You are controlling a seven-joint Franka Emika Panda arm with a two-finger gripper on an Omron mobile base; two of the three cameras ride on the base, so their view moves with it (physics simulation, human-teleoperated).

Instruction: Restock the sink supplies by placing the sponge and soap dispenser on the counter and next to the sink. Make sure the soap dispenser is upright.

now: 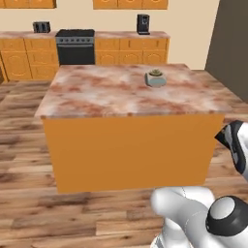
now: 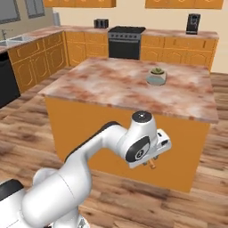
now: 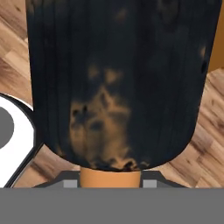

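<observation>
A: Left base view first: the white arm [image 1: 193, 213] sits closest, low right, with bare wood floor [image 1: 72, 213] between it and the orange island [image 1: 131, 150]. The island's stone top has lots of free space, just a small potted plant [image 1: 155, 78] on it.

B: Right base view?

A: The claw [image 2: 152, 163] hangs below the island's front edge, with an orange nub poking out. The sink [image 2: 10, 41] is far left.

B: Hand view?

A: The soap dispenser [image 3: 116, 83], dark with tan blotches and an orange neck, is clamped in partly closed jaws.
</observation>
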